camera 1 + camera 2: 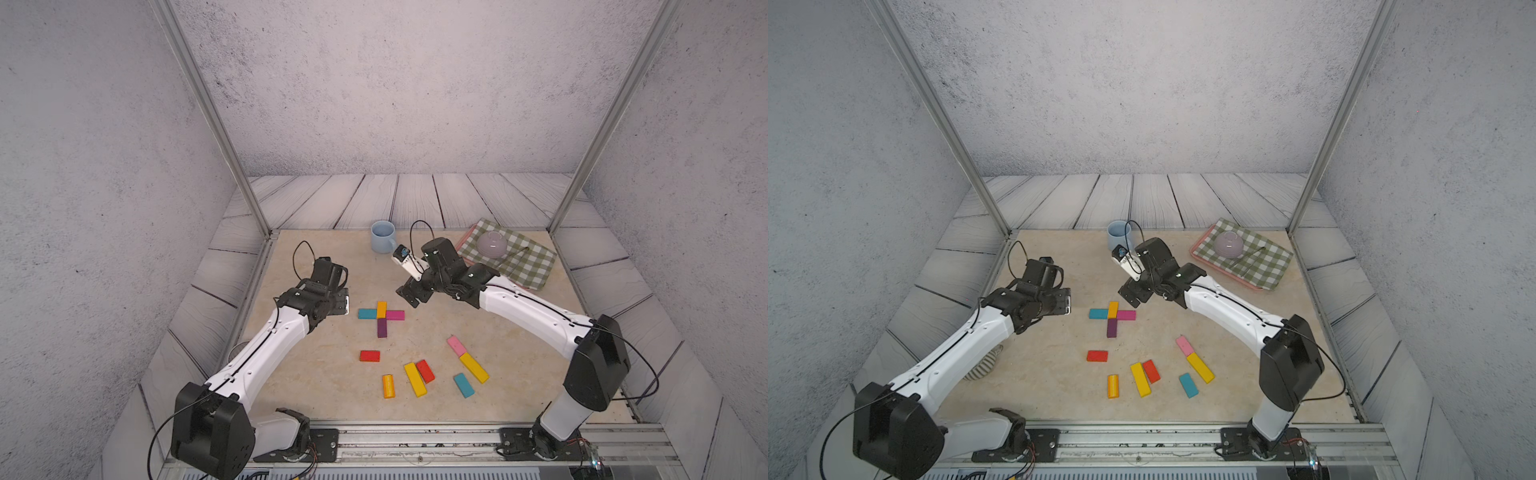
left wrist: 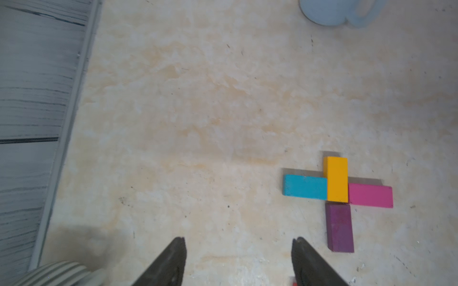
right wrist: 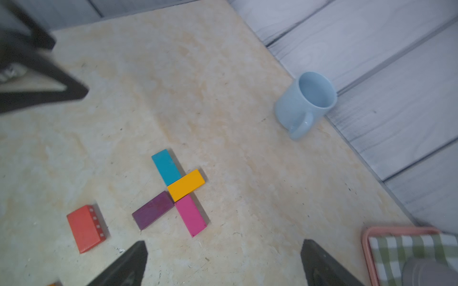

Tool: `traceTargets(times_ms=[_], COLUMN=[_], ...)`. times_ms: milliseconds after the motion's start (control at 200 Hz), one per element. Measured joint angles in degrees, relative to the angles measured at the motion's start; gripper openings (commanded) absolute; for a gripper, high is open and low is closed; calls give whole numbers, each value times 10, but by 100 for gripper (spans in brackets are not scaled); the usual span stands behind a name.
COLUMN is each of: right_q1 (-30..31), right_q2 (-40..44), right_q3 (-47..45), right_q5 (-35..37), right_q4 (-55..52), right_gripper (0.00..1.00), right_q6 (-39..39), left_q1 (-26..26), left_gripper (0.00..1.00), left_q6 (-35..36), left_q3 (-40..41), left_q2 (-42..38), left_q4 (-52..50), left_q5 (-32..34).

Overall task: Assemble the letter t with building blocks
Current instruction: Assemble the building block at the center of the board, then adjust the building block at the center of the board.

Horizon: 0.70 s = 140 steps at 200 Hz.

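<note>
We judge the t nearly done: teal block point(image 1: 367, 313), orange block point(image 1: 381, 310), magenta block point(image 1: 395, 315) and purple block point(image 1: 382, 328) meet crosswise on the tabletop point(image 1: 314, 246), stem perhaps short; left end effector point(image 2: 239, 244) and right end effector point(image 3: 224, 247) gape empty.

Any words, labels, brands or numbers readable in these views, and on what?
None can be read.
Red block: four tiny white marks on its side, too small to read.
Blue patch on the right wrist camera: too small to read.
Mug and the cross of blocks: blank.
</note>
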State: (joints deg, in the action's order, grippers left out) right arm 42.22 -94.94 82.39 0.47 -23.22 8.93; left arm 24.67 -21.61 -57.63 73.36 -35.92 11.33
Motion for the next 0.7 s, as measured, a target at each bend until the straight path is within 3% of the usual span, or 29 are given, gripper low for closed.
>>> traceTargets(times_ms=[120, 200, 430, 701], right_q1=[-15, -27, -61, -66], right_q2=[-3, -3, 64, 110], right_q3=[-2, -21, -145, -184], right_q5=[61, 82, 90, 89], right_q4=[-42, -70, -111, -120], right_gripper=[96, 94, 93, 93], right_q6=[-97, -151, -250, -290], left_q1=[87, 115, 124, 125], left_gripper=[69, 68, 63, 59], left_q6=[-33, -54, -89, -93], left_q3=[-3, -9, -11, -61], left_q2=[58, 104, 163, 252], left_q4=[-2, 2, 29, 45], left_q5=[-19, -38, -89, -132])
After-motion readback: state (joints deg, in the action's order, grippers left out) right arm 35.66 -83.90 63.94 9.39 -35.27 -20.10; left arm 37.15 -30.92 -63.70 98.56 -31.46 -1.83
